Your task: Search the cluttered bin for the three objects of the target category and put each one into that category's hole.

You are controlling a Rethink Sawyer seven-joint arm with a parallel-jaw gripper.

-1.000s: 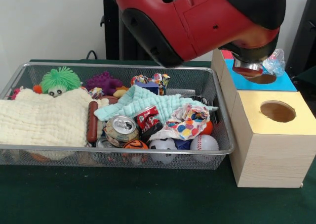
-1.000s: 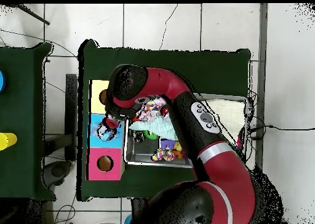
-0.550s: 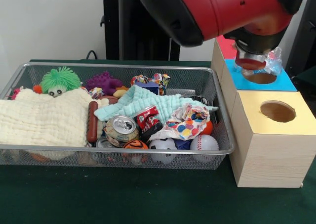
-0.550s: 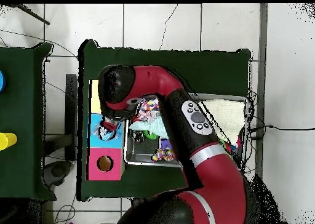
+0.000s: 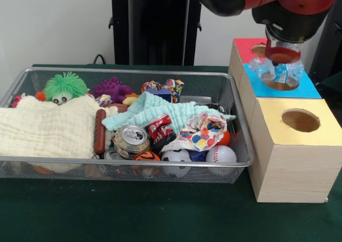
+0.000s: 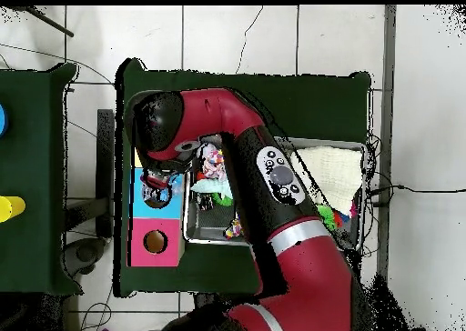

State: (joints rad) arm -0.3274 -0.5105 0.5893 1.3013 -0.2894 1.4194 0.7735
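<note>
Tool [image 5: 280,65] grips crumpled clear plastic [image 5: 278,71] over blue hole [image 5: 281,85]; its fingers hidden behind plastic.

So many colours in this wire bin [image 5: 243,146]: a cream waffle cloth [image 5: 45,130] along its left edge, a mint green cloth [image 5: 155,111] in the middle, a white rag with multicoloured dots [image 5: 203,132], a neon green spiky toy [image 5: 65,86] and a purple one [image 5: 111,87] by the back edge. Red-stitched white baseball [image 5: 220,154], black-and-white soccer ball [image 5: 176,156], silver can [image 5: 131,138]. The boxes have pink [image 5: 248,45], blue [image 5: 310,90] and yellow [image 5: 320,130] tops. Arm [image 5: 278,1] is red and black, table [image 5: 133,210] dark green
</note>
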